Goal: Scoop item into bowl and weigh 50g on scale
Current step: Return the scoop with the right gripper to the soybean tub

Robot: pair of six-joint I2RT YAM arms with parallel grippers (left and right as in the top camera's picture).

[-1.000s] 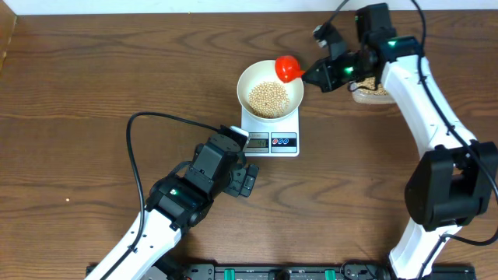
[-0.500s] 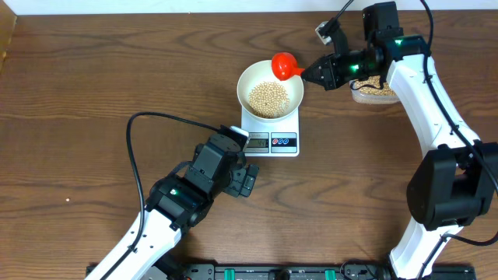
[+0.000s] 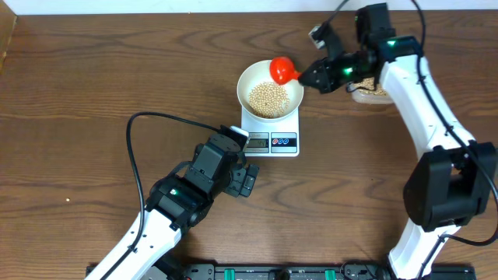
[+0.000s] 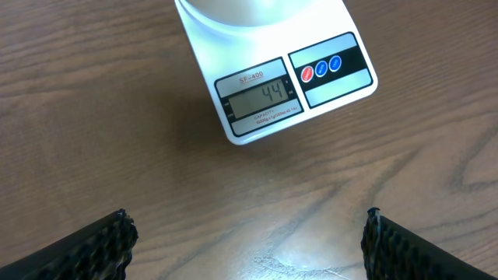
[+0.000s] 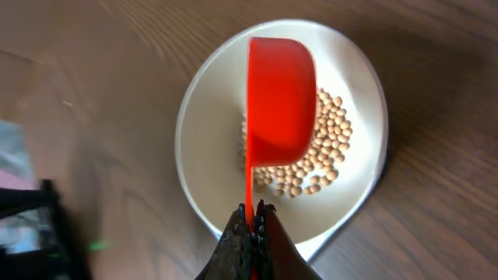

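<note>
The white bowl (image 3: 270, 89) stands on the white scale (image 3: 271, 132) with a heap of pale tan beans (image 3: 268, 99) in it. My right gripper (image 3: 311, 75) is shut on the handle of a red scoop (image 3: 283, 69), whose cup hangs over the bowl's far right rim. In the right wrist view the scoop (image 5: 279, 97) is turned on its side above the beans (image 5: 323, 152), between the shut fingers of the gripper (image 5: 253, 214). My left gripper (image 4: 247, 237) stands open over bare wood just in front of the scale (image 4: 276, 85), whose display reads 44.
A clear tub with more beans (image 3: 370, 91) sits at the back right, partly hidden by the right arm. A black cable (image 3: 148, 132) on the left arm loops out to its left. The table's far edge runs along the top of the overhead view.
The red scoop has shifted slightly left and down over the bowl's rim as the right wrist tilted. The left arm has not moved.
</note>
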